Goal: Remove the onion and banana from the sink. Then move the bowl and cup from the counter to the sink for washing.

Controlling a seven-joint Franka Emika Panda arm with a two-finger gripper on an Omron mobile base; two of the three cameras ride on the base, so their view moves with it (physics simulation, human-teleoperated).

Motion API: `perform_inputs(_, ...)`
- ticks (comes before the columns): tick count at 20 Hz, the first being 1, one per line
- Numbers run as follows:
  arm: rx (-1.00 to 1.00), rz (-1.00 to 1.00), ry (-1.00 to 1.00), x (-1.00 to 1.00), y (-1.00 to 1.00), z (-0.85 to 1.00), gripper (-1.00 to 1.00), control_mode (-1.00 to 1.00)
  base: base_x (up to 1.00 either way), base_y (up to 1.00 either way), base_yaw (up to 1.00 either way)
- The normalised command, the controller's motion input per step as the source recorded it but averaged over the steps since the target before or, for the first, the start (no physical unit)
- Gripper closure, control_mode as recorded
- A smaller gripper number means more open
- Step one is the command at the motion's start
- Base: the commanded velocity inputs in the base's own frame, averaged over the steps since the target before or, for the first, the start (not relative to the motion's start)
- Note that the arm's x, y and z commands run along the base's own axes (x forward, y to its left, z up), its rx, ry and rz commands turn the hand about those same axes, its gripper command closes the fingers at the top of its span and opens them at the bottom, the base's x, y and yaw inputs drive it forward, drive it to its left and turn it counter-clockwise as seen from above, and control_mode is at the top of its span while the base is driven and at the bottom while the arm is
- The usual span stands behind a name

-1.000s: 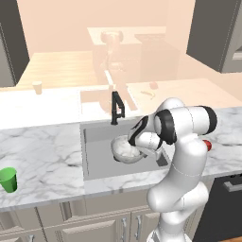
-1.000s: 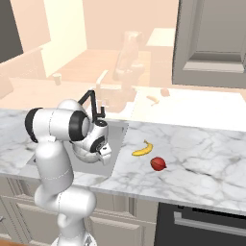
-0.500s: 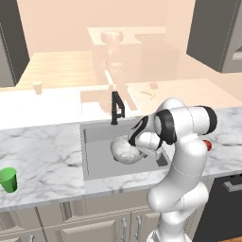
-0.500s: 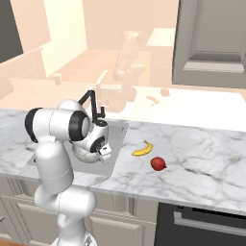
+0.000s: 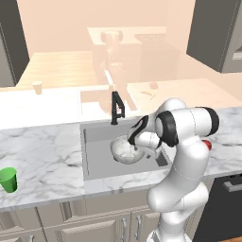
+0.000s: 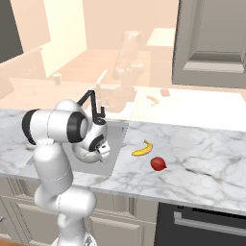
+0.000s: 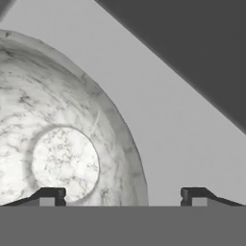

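Claw (image 7: 122,194) now spread, upright bowl (image 5: 126,150) free in sink (image 5: 97,160)

You've got the bowl (image 5: 126,150) sitting in the sink (image 5: 97,163) — the arm's wrist right beside its rim. Off at the left, the cup (image 5: 8,179) stands upright on the counter (image 5: 42,156).

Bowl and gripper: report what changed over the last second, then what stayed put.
The gripper has opened and let go of the bowl, which now sits in the sink with the rim between the spread fingertips. The arm barely moved. Unchanged: the banana and onion on the counter, the cup at the far left.
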Motion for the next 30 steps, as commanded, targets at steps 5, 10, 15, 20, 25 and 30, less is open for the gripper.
perform_inputs(5,0.00,0.00,-0.07,-0.05,0.05,0.21,-1.00,-1.00,0.00,0.00,0.00)
perform_inputs(10,0.00,0.00,-0.06,-0.13,0.01,0.23,-1.00,-1.00,0.00,0.00,0.00)
perform_inputs(15,0.00,0.01,-0.06,-0.15,0.01,0.28,-1.00,-1.00,0.00,0.00,0.00)
perform_inputs(20,-0.04,0.03,-0.04,-0.17,0.03,0.30,-1.00,-1.00,0.00,0.00,0.00)
perform_inputs(25,-0.08,0.06,-0.02,-0.17,0.09,0.32,-1.00,-1.00,0.00,0.00,0.00)
perform_inputs(30,-0.10,0.09,0.00,-0.16,0.11,0.31,-1.00,-1.00,0.00,0.00,0.00)
